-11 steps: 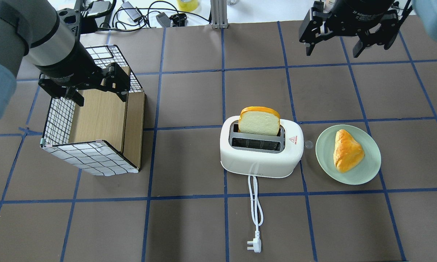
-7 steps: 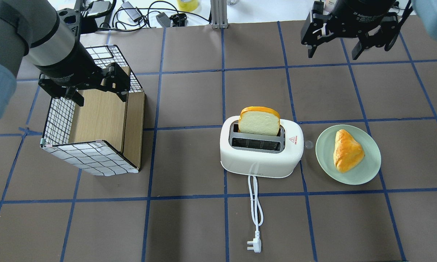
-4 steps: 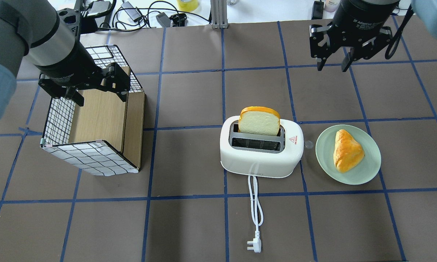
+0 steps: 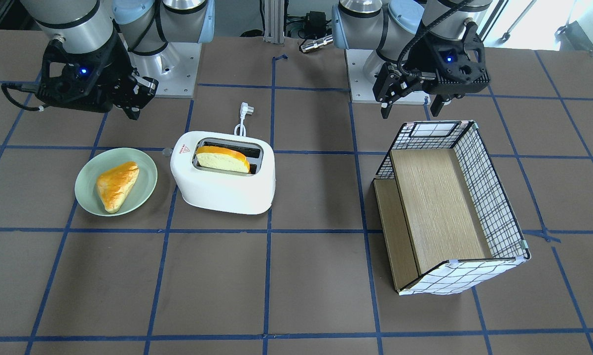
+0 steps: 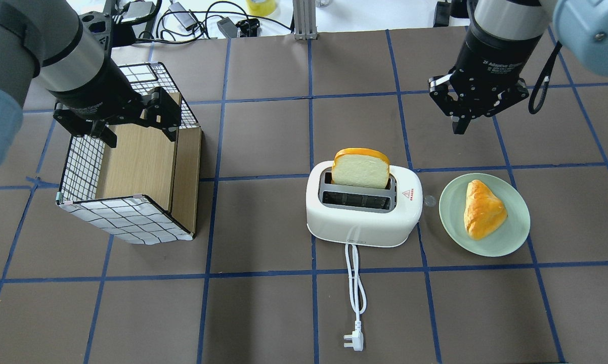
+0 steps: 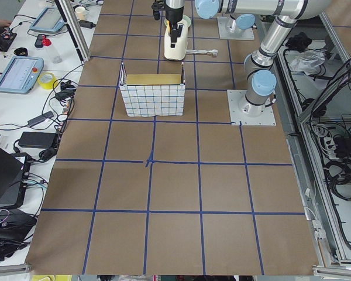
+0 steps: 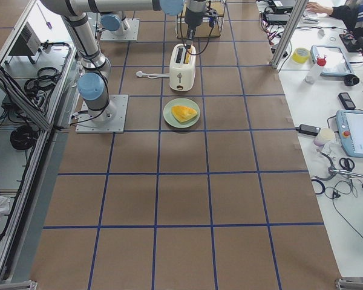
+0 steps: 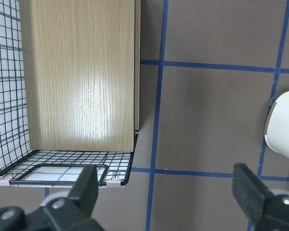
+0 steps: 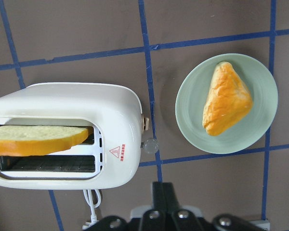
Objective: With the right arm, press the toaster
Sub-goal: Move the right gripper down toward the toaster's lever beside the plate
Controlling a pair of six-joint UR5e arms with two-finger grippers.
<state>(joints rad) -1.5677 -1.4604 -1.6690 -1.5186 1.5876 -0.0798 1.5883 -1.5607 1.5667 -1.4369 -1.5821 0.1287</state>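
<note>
1. right claw (image 5: 460, 127): black, two fingers pressed together into a single tip, holding nothing. It is carried high over the worktop (image 5: 263, 313) with the tip downward, touching nothing.

2. toaster (image 5: 363, 222): white, two-slot, upright at mid-worktop.
   - Contents: one bread slice (image 5: 360, 169) stands in the slot farther from the robot.
   - Bearing from entry 1: below the claw and toward the robot's left. The right wrist view puts the toaster's knob end just ahead of the closed tip, with the body running off to one side.
   - Long axis: across the robot's front, slots parallel to it.
   - Heading: the end with the red triangle mark (image 5: 408, 193) and the small knob (image 5: 429, 200) faces the robot's right. The cord (image 5: 354, 283) and plug (image 5: 353, 343) trail toward the robot.
   - Judgement: the coming move depends on descending onto that right-hand end, not onto the slots. The right arm (image 5: 506, 17) is much the nearer of the two.

3. plate (image 5: 516, 240): pale green, just beside the knob end and apart from it. It carries one triangular pastry (image 5: 483, 210). It sits close to the descent path, so a stray move could clip it.

4. left claw (image 5: 139, 134): fingers spread, empty. It hangs over the near edge of the wire-and-wood box (image 5: 127, 222), well apart from the toaster.

5. Step judged: approach. The press is not yet made.
</note>
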